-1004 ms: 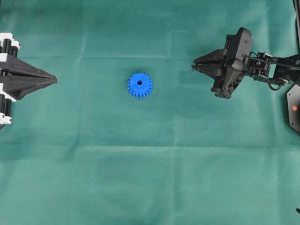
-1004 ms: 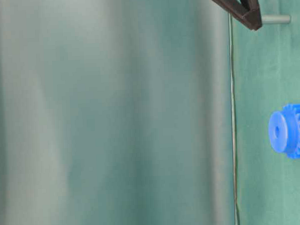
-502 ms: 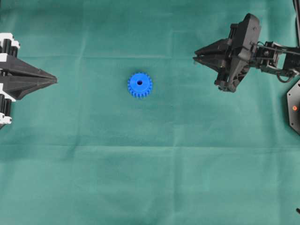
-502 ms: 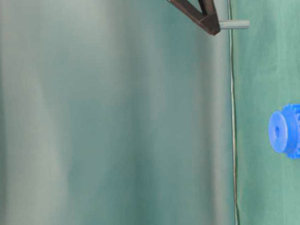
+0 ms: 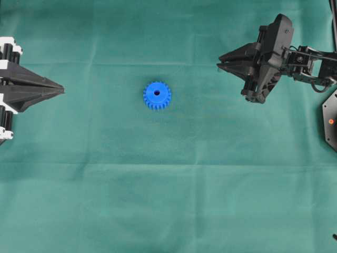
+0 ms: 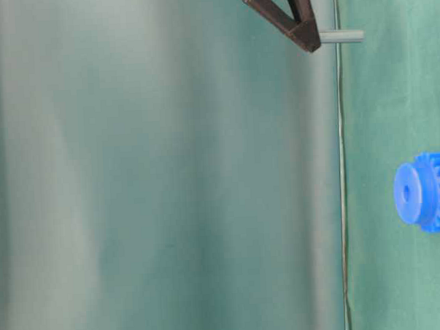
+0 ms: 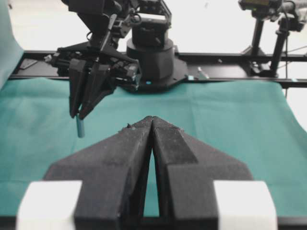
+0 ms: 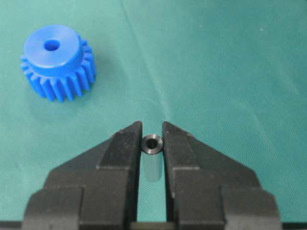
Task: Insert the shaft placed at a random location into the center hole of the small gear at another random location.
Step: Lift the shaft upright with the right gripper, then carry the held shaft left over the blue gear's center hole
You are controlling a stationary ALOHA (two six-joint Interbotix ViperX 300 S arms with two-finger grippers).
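Observation:
The small gear (image 5: 157,95), bright blue and toothed, lies flat on the green cloth left of centre; its dark center hole (image 5: 157,93) faces up. It also shows at the upper left of the right wrist view as the small gear (image 8: 56,61) with center hole (image 8: 51,45). My right gripper (image 8: 152,140) is shut on the shaft (image 8: 153,163), a short grey pin held upright between the fingertips, lifted above the cloth right of the gear. The shaft (image 6: 341,36) sticks out of the right gripper (image 5: 220,66) tips. My left gripper (image 7: 152,120) rests shut and empty at the far left (image 5: 62,90).
Green cloth (image 5: 174,195) covers the whole table. The right arm's base (image 7: 151,60) and a black rail stand at the far edge in the left wrist view. A black plate (image 5: 330,121) sits at the right edge.
Over the last second the right gripper rose and shifted slightly back with the shaft in it; in the last half second it barely moved. Gear and left gripper are unchanged.

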